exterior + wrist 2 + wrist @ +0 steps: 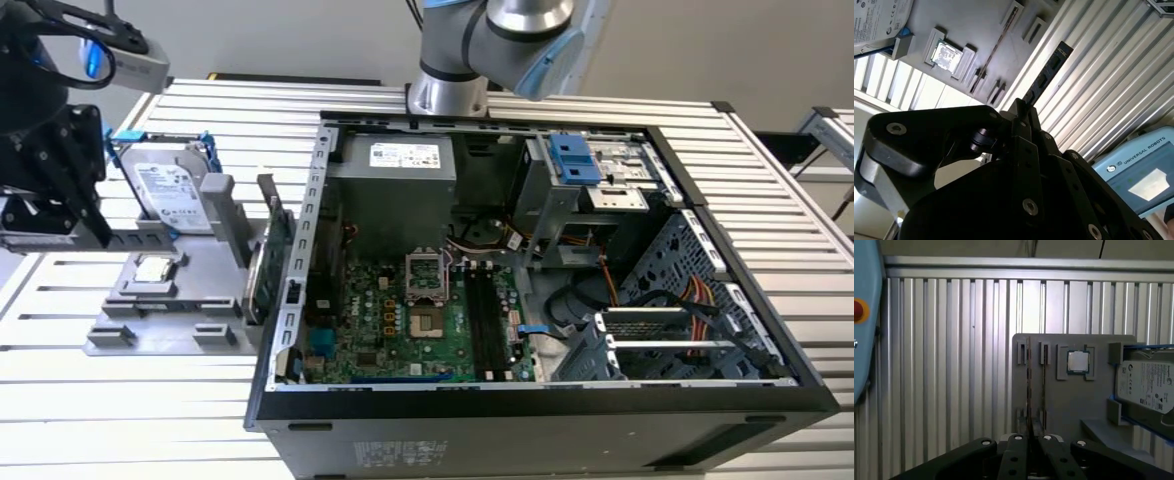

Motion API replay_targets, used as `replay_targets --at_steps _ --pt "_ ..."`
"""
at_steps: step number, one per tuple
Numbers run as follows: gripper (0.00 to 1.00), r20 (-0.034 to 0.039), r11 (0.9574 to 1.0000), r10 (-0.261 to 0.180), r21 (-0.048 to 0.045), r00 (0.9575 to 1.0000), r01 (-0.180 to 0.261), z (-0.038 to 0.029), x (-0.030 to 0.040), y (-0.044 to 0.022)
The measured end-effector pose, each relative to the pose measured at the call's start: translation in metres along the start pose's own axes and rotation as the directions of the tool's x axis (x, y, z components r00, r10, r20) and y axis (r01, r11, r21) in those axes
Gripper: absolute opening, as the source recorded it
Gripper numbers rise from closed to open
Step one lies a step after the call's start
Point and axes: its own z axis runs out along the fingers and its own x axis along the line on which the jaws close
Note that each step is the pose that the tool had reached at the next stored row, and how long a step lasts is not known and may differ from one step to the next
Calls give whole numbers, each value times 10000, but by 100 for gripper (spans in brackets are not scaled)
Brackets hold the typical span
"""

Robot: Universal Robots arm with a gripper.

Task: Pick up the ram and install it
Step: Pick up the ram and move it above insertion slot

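Our gripper (pixel 1023 107) is closed tight on one end of the ram (pixel 1048 72), and the rest of the stick juts out past the fingertips, touching nothing else. In the second wrist view it stands out against the ribbed metal table (pixel 1114 85), just beside the grey holder (pixel 969 25), and looks lifted clear of it. In the first wrist view we see it edge-on, a thin line running out from between the jaws. The processor (pixel 1078 361) and the hard drive (pixel 1146 385) sit in the holder. The open computer case (pixel 534 405) lies to the exterior view's right of the holder, its motherboard (pixel 400 320) exposed.

We judge the ram light and stiff, but fragile: a thin board that may flex or crack if levered from one end. Its flat faces give the pads a fair hold, though the chips on them should not be crushed. Held by one end only, it can pivot in the grip, so a square, firm clamp matters more than force.
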Motion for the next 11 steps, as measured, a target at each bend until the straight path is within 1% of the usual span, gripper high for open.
replay_targets --at_steps 11 --pt "0 1 10000 0 1 10000 0 -91 0 2"
